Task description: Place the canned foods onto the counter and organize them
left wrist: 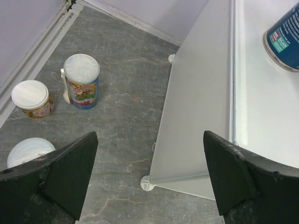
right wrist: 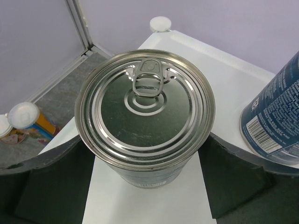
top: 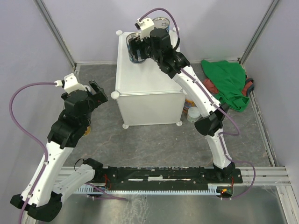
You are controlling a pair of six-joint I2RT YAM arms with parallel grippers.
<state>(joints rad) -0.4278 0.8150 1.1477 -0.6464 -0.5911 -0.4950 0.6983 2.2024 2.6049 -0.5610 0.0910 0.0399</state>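
The white counter [top: 149,81] stands in the middle of the grey floor. A blue-labelled can with a silver pull-tab top [right wrist: 145,100] stands on its back left part [top: 136,56]. My right gripper [top: 137,46] is closed on it, one finger on each side [right wrist: 46,182]. A second blue can [top: 162,22] stands behind it on the counter [right wrist: 275,123]. My left gripper [top: 99,92] hangs open and empty left of the counter. Below it on the floor stand a colourful white-lidded can [left wrist: 82,81], a yellow one [left wrist: 32,99] and a white lid [left wrist: 27,151].
A green cloth [top: 229,81] lies on the floor at the right wall. A pale can [top: 192,113] sits on the floor at the counter's right side, under my right arm. A small white spoon [left wrist: 64,88] lies beside the colourful can. Pale lavender walls close the space in.
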